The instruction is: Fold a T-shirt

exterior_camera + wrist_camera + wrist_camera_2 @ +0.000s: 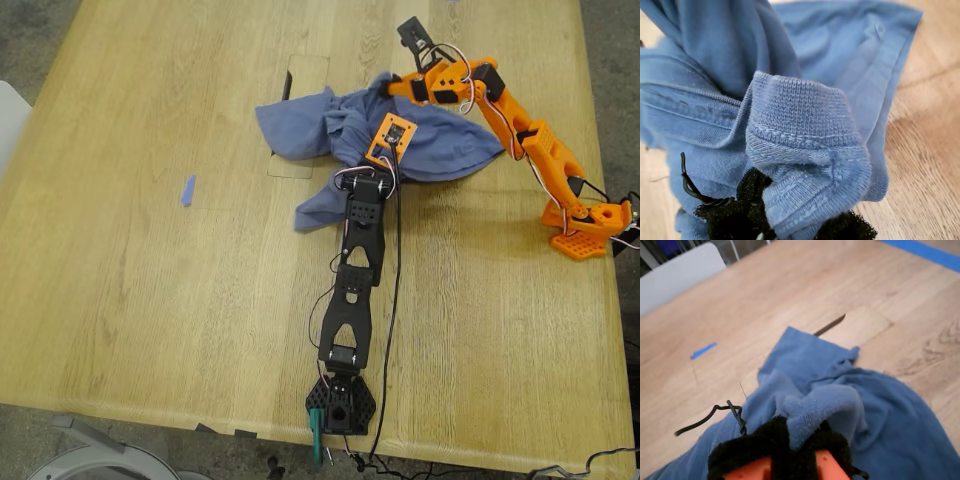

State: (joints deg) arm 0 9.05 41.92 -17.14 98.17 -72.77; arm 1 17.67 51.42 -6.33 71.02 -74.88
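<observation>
The slate-blue T-shirt (pixel 440 150) lies crumpled on the wooden table (pixel 150 300), toward the exterior view's upper right. My first gripper (pixel 362 160), on the black arm, is shut on a ribbed, stitched edge of the T-shirt (pixel 805 120) between its black pads (pixel 740 210). My second gripper (pixel 393 85), on the orange arm, is shut on a bunched fold of the T-shirt (pixel 890 410) at the far edge of the heap. The first gripper (pixel 795 220) and second gripper (pixel 790 440) both have cloth filling their jaws. No print shows.
A small blue scrap (pixel 187 190) lies on the table at the exterior view's left, also in the second wrist view (pixel 702 350). A rectangular hatch (pixel 290 165) is cut in the tabletop, partly under the cloth. A white chair (pixel 680 275) stands beyond the table.
</observation>
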